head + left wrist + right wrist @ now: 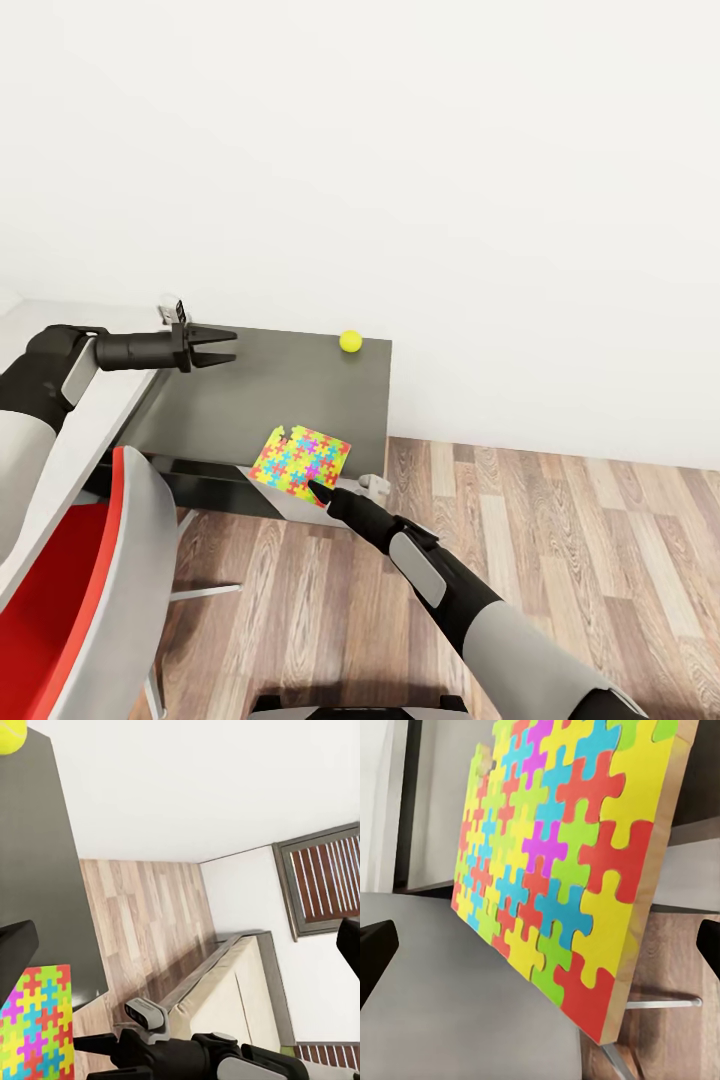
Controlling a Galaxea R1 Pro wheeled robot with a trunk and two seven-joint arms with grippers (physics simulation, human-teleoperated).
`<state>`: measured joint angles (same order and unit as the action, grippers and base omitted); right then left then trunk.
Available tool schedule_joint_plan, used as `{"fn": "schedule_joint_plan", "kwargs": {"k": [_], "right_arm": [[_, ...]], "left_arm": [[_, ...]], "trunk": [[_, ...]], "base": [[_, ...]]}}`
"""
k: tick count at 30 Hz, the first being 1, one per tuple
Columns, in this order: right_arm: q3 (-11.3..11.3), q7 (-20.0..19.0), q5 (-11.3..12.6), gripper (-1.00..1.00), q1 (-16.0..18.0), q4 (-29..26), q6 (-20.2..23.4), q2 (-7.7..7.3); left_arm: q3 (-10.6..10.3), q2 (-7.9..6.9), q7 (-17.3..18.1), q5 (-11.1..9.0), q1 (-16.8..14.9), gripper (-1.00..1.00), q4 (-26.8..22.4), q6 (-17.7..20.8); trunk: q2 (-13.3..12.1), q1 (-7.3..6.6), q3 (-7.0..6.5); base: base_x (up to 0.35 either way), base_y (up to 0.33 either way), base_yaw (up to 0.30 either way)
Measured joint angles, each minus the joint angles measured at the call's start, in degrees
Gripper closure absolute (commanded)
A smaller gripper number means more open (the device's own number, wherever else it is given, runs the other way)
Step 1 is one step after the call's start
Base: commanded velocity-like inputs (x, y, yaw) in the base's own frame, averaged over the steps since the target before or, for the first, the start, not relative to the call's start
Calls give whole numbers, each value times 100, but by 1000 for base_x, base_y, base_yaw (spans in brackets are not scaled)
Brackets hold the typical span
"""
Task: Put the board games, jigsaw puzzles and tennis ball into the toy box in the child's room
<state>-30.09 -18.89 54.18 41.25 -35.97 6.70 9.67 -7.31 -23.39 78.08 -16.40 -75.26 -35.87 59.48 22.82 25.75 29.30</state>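
**Even, flat light; sharp renders with a soft close-up**

Bright, diffuse light fills every view with no visible source. The white wall (400,150) is nearly blown out and featureless. Shadows are faint, only a soft dark band under the dark desk section's (270,390) front edge. No glare. The jigsaw puzzle (562,855) looks slightly soft up close in the right wrist view.

I am looking at everything here, and I am not seeing any words, numbers or signs to read.
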Motion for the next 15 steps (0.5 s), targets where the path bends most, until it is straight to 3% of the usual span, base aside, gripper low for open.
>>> {"fn": "schedule_joint_plan", "kwargs": {"k": [15], "right_arm": [[19,-15,4,-100,0,378,-5,33]], "left_arm": [[5,0,0,-7,-1,-100,0,0]], "trunk": [[0,0,0]], "base": [[0,1,0]]}}
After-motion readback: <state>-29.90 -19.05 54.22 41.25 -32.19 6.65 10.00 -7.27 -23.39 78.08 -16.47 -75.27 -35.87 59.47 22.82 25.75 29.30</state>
